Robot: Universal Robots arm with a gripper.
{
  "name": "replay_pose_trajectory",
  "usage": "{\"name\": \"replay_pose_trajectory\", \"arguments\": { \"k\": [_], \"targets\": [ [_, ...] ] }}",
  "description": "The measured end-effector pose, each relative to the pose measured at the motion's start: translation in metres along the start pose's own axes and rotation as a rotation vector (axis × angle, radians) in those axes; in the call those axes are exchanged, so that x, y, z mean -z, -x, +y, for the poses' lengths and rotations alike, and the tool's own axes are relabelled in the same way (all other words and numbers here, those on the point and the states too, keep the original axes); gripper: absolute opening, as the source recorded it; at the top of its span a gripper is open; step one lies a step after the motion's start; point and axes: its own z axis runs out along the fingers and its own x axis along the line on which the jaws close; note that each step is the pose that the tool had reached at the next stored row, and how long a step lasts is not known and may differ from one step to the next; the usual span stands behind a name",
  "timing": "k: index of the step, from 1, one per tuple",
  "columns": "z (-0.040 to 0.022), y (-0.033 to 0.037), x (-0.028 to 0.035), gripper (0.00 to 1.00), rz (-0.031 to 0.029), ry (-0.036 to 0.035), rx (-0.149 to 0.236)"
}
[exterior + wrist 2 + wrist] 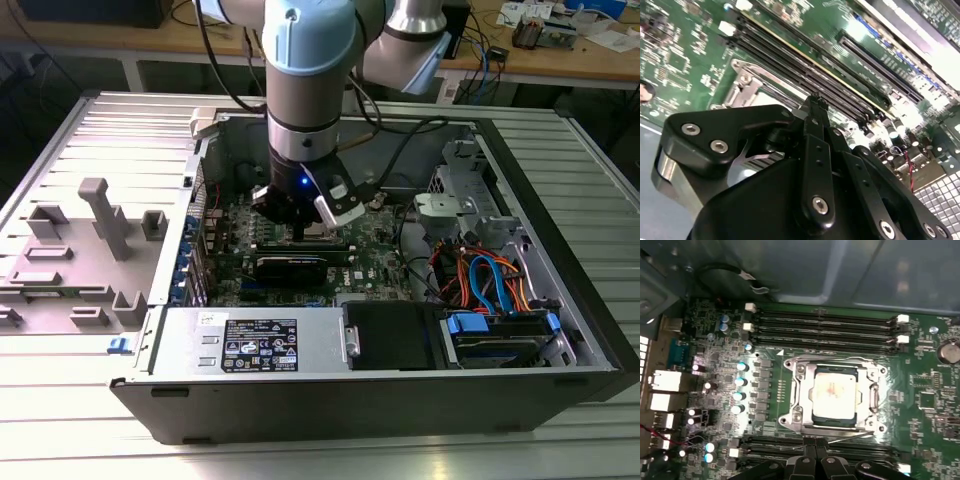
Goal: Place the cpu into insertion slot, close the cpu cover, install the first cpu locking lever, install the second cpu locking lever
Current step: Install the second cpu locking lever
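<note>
In the first wrist view the end effector (816,452) sits nearest the camera, its two black fingers pressed together with nothing between them, the tips just beside the near edge of the insertion slot (796,416). The same closed tips show in the second wrist view (815,102), poised just above the slot's silver metal frame (747,85) beside the long black memory slots (805,65). Just past the fingertips, the cpu (834,392) lies flat in the slot, its dull silver top showing through the square window of the cpu cover (871,396), which lies down flat over it. A thin locking lever (850,438) runs along the near side of the socket. Beyond the socket lie more memory slots (825,330) on the green motherboard (925,375). In the exterior view the arm reaches down into the open computer case (560,300), which rests on a ribbed metal desk (600,180).
</note>
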Motion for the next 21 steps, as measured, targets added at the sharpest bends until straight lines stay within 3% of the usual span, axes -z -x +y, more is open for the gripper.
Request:
{"name": "replay_pose_trajectory", "arguments": {
  "k": [4,17,21],
  "targets": [
    [-0.0009,-0.0081,-0.0044,0.11,-0.0011,0.0135,0.000],
    [-0.0011,-0.0082,-0.0053,0.11,-0.0012,0.0137,0.000],
    [-0.0016,-0.0119,-0.0069,0.11,-0.0013,0.0138,0.000]
  ]
}}
